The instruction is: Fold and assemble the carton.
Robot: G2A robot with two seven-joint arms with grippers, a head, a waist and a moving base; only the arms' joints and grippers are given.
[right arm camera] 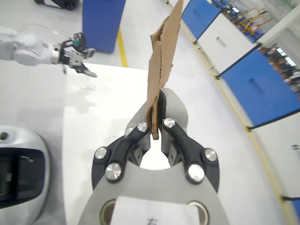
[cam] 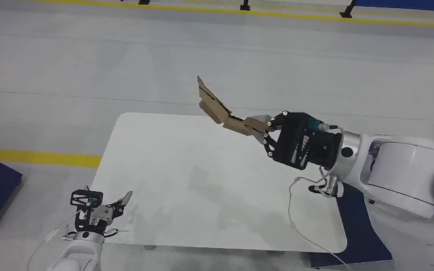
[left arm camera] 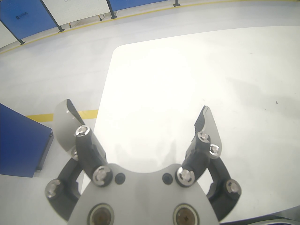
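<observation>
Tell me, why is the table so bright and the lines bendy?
Left wrist view: glare turns the table nearly blank white ahead of the left gripper. Right wrist view: the wide lens curves the yellow floor line beyond the carton. Top view: softer, even light.

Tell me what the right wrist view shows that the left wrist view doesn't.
Right wrist: the right end effector shut on the carton, held up clear of the table. Left wrist: a close look at the left end effector, open and empty. Both: the table and the left end effector.
</observation>
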